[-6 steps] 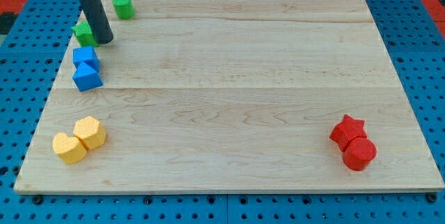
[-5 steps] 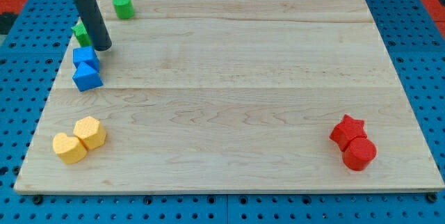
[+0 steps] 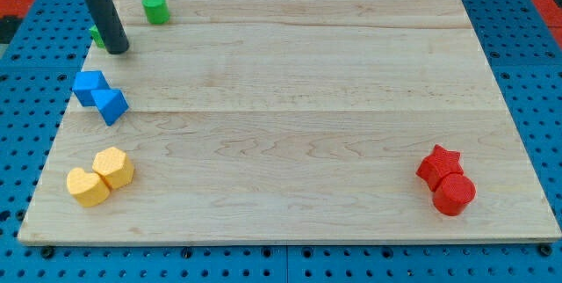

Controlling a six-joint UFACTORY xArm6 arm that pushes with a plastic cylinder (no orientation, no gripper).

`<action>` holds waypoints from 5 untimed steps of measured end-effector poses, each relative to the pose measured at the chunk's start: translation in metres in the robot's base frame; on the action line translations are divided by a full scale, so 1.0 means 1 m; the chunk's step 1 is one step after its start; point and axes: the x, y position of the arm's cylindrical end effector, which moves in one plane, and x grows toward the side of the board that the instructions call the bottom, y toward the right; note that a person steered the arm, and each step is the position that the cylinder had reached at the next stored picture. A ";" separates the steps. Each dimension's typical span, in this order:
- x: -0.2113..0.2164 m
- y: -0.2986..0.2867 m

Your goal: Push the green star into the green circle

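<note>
The green circle [image 3: 155, 8] stands near the board's top left corner. The green star [image 3: 96, 35] lies at the board's left edge, to the lower left of the circle; my rod hides most of it and only a green sliver shows. My tip [image 3: 118, 50] rests on the board just to the right of and below the star, touching or nearly touching it. The circle is apart from the star, about a block's width up and to the right of the rod.
Two blue blocks [image 3: 99, 97] lie below my tip near the left edge. A yellow pair [image 3: 100, 177] lies at the bottom left. A red star [image 3: 439, 165] and a red circle [image 3: 454, 194] lie at the bottom right. The wooden board [image 3: 299, 125] sits on a blue pegboard.
My tip has moved left and up. The green star has slid slightly up along the board's edge. The two blue blocks have shifted left and down.
</note>
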 end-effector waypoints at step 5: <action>-0.081 0.041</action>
